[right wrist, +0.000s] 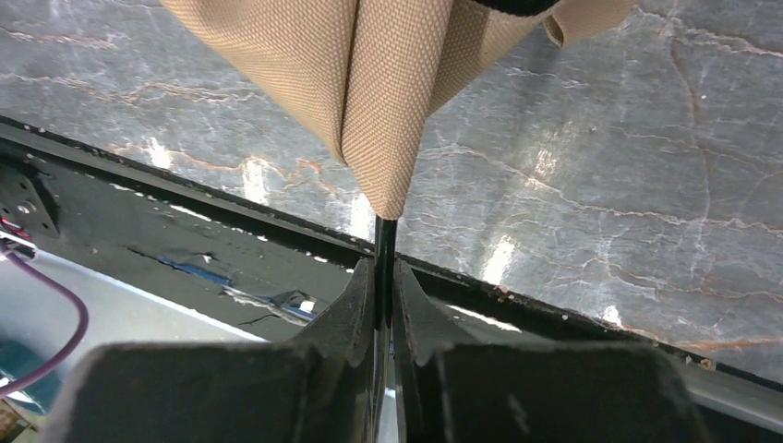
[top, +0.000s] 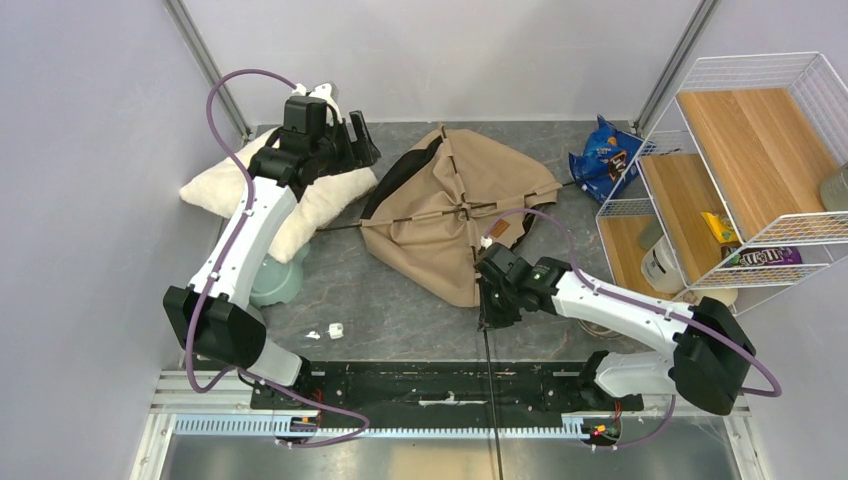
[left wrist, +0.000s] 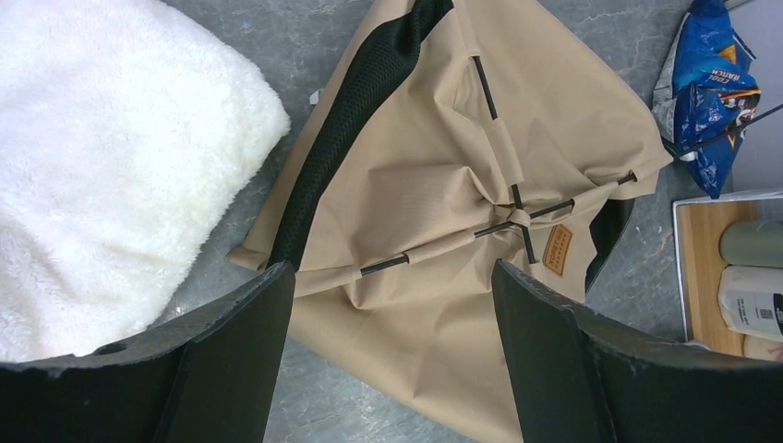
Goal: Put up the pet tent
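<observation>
The pet tent (top: 455,205) lies collapsed mid-table, tan fabric with thin black crossing poles and a brown label (left wrist: 557,249). One pole (top: 490,380) sticks out of its near corner toward the table's front edge. My right gripper (top: 490,300) sits at that corner, shut on the pole (right wrist: 385,242) just below the fabric sleeve (right wrist: 369,92). My left gripper (top: 355,140) hovers open at the back left, over the edge of the fluffy white pillow (top: 290,195), with nothing between its fingers (left wrist: 245,341). The tent (left wrist: 434,185) spreads below them.
A white wire shelf (top: 740,170) with wooden boards stands at the right. A blue snack bag (top: 605,155) lies at the back right. A pale green bowl (top: 275,280) sits under the left arm. Small white bits (top: 335,328) lie near the black front rail (top: 440,385).
</observation>
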{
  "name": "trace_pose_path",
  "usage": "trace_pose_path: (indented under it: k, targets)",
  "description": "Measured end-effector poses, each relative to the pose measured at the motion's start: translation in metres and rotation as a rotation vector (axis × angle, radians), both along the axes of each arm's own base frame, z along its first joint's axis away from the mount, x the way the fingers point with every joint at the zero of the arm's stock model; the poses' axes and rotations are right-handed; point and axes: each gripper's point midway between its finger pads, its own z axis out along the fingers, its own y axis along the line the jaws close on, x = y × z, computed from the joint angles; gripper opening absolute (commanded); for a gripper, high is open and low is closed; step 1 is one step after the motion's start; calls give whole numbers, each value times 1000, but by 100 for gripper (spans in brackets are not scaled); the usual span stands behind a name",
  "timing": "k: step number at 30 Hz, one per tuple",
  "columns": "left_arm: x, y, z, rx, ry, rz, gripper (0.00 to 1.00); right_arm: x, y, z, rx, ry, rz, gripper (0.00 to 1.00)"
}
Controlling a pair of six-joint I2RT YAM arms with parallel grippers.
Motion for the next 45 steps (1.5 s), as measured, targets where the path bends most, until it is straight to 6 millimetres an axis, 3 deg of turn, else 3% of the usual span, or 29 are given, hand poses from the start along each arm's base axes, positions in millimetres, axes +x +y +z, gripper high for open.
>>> trace_pose_path:
  k: [14,27,37,45]
  targets:
    - [1,1,1,2,-7,5,84,18,-2,48,-87,39,-52,0]
    - [5,8,4,24,-21,43,84,72,-16,88,-45,17,-147,0]
    - [7,7,19,13,-54,43,84,86,-5,114,1,15,-112,0]
    - [1,-11,25,-46,-50,-50,84,122,16,138,108,-179,-61,0]
